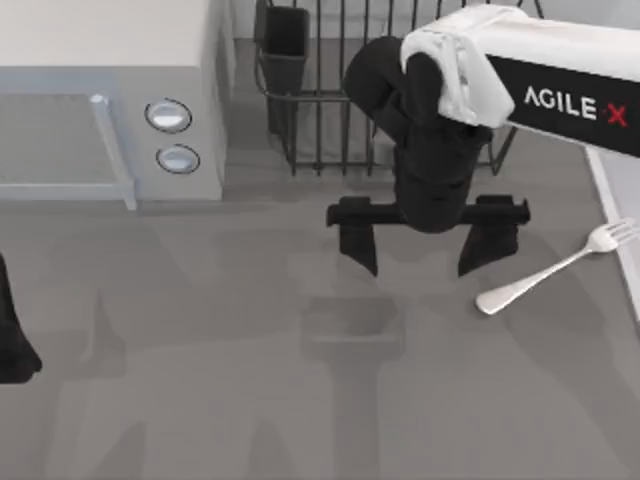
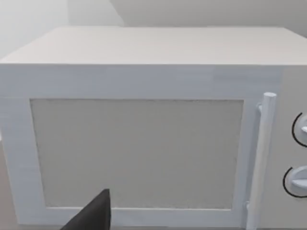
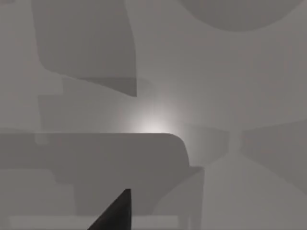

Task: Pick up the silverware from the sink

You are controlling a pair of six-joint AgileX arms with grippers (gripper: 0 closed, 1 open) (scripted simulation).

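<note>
The silverware, a shiny silver fork (image 1: 555, 268), lies flat on the grey surface at the right, its tines toward the pale rim of the sink (image 1: 612, 195) at the right edge. My right gripper (image 1: 418, 268) hangs open just left of the fork's rounded handle end, fingers (image 1: 487, 245) spread wide and holding nothing. One of its dark fingertips (image 3: 117, 213) shows over bare grey surface in the right wrist view. My left gripper (image 1: 12, 335) is parked at the far left edge; one dark fingertip (image 2: 93, 216) points at the microwave.
A white microwave (image 1: 100, 90) with two knobs stands at the back left; its door (image 2: 136, 153) faces the left wrist camera. A dark wire dish rack (image 1: 330, 110) with a dark cup stands at the back, behind the right arm.
</note>
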